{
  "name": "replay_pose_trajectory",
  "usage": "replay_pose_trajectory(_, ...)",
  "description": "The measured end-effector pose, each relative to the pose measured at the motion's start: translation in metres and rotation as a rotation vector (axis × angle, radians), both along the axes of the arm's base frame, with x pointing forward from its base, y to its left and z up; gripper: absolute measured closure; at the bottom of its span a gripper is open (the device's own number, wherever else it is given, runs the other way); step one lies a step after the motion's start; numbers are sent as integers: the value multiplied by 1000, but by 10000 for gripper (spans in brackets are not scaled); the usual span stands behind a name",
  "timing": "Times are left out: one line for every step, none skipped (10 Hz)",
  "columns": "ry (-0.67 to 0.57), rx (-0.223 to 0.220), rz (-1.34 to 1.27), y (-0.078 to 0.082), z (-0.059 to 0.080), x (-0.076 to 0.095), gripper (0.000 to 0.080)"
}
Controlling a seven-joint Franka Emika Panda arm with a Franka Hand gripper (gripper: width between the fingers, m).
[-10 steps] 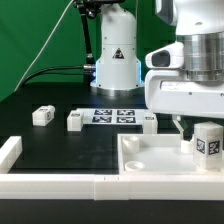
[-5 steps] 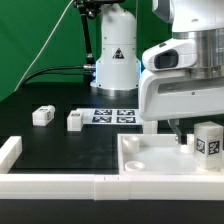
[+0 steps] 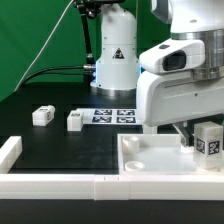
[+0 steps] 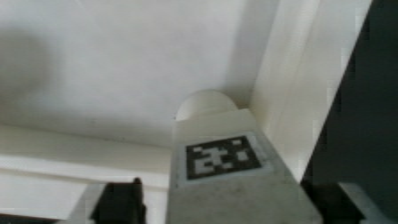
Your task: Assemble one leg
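My gripper (image 3: 197,137) is over the near right corner of the large white tray (image 3: 150,162). It is closing on a leg (image 3: 208,141), a small white block with its tag facing the camera. The leg stands upright on the tray at that corner. In the wrist view the leg (image 4: 221,150) is between my two dark fingers (image 4: 121,202), and its rounded end points at the tray floor beside the raised wall (image 4: 294,70). Two more legs (image 3: 42,116) (image 3: 75,120) lie on the black table. A third (image 3: 150,122) is partly hidden behind my gripper's body.
The marker board (image 3: 113,116) lies behind the loose legs, in front of the robot base (image 3: 115,62). A long white rail (image 3: 50,185) runs along the front edge, with a short white block (image 3: 10,152) at its left end.
The gripper's body has shifted slightly toward the exterior view's left. The leg has stayed at the tray's corner.
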State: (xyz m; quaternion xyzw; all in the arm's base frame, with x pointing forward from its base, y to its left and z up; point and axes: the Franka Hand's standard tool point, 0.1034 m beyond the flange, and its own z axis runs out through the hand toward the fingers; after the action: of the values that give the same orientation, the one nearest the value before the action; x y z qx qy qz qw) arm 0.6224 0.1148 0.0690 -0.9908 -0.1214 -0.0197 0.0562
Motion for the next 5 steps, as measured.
replay_pose_trajectory(0,0,0,0,0,0,512)
replay_pose_trajectory(3,1,-22,0,0,0,512)
replay_pose_trajectory(6,1,-47,0,0,0,511)
replay_pose_trajectory(5,1,-43,0,0,0,511)
replay_pose_trajectory(8,3,-88,0,0,0,511)
